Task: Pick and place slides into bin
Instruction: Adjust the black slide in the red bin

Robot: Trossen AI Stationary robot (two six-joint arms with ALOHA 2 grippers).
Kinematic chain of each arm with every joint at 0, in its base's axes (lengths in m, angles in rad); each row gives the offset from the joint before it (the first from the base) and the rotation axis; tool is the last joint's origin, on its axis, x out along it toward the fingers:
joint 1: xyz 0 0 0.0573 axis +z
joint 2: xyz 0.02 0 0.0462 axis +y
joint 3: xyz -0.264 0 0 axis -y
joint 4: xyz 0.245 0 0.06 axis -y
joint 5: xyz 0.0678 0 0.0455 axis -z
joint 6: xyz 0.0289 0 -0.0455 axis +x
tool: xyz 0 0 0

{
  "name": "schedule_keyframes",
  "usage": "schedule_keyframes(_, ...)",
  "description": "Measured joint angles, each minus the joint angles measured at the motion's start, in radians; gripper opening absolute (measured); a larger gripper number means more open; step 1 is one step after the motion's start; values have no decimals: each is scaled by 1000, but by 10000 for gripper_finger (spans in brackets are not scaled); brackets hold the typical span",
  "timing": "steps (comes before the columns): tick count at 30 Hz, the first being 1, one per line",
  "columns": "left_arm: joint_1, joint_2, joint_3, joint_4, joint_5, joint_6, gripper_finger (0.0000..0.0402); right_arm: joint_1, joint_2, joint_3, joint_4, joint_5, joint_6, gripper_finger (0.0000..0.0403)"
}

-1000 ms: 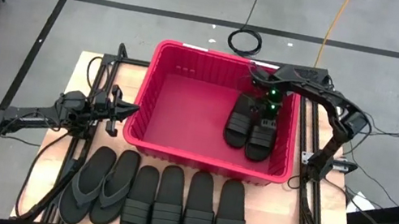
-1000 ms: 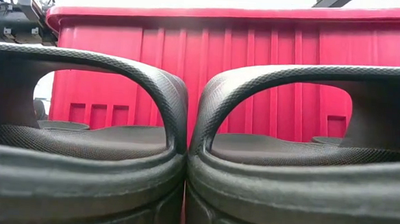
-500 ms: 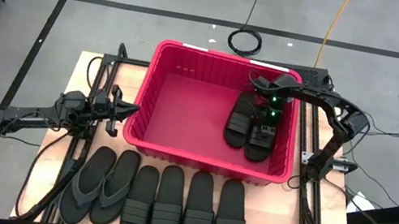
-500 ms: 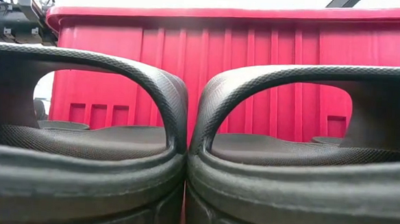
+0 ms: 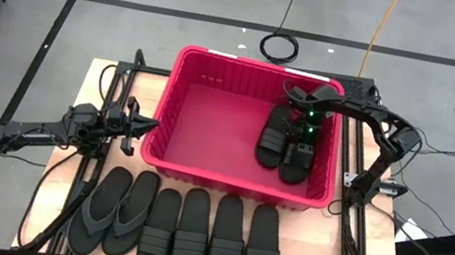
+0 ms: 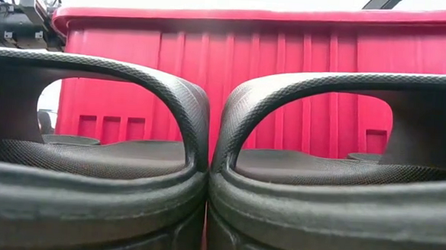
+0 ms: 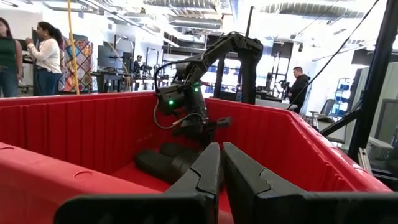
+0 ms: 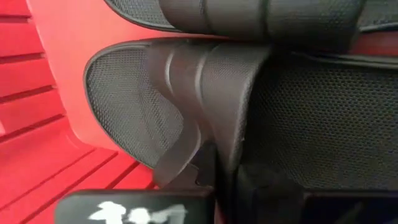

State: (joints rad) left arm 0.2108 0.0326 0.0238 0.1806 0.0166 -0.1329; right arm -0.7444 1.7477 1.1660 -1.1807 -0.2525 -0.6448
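The red bin (image 5: pixel 211 115) stands mid-table. Two black slides (image 5: pixel 273 140) (image 5: pixel 297 161) lie side by side on its floor at the right end. My right gripper (image 5: pixel 305 134) hangs over them, pointing down, shut; in its wrist view the fingers (image 8: pixel 214 168) stand right at one slide's ribbed strap (image 8: pixel 205 74). Several more slides (image 5: pixel 190 234) lie in a row on the table in front of the bin; the two at the left (image 5: pixel 105 209) have thong straps. My left gripper (image 5: pixel 151 126) waits shut outside the bin's left wall, pointing across its rim (image 7: pixel 219 149). My right gripper's shut fingers come from above, close to the strap of a slide that lies flat on the bin's floor. Whether they touch it I cannot tell.
The bin's left half (image 5: pixel 198 132) is bare red floor. In the low view two slides (image 6: pixel 129 174) fill the foreground with the bin's ribbed wall (image 6: pixel 286 90) behind. Cables lie on the floor beyond the table (image 5: pixel 280 45). People stand in the room behind (image 7: pixel 43 56).
My right arm has come down a little over the two slides in the bin. The slides in the bin and the row on the table have stayed where they were.
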Motion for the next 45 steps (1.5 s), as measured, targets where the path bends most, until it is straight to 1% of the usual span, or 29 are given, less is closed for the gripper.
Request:
schedule_keyframes(5, 0, 0, -1, -7, 0, 0, 24, -22, 0, 8, 1, 40, -21, 4)
schedule_keyframes(14, 0, 0, -1, -34, 0, 5, 24, -38, 2, 94, 14, 143, -55, 2)
schedule_keyframes(20, 0, 0, -1, -38, 0, 0, 24, -58, 2, 97, 26, 123, -74, 2)
schedule_keyframes(24, 0, 0, -1, -37, 0, 0, 24, -72, 2, 87, 34, 83, -79, 10)
schedule_keyframes(28, 0, 0, -1, -37, 0, 0, 24, -74, 2, 86, 31, 73, -103, 43)
schedule_keyframes(33, 0, 0, -1, -37, 0, -1, 24, -74, 2, 86, 32, 73, -98, 111)
schedule_keyframes(40, 0, 0, -1, -36, 0, -3, 24, -73, -14, 97, 29, 76, -36, 209)
schedule_keyframes(43, 0, 0, -1, -35, 0, -3, 24, -73, -31, 119, 35, 75, -14, 233)
schedule_keyframes(45, 0, 0, -1, -35, 0, -3, 24, -73, -42, 141, 37, 74, 4, 241)
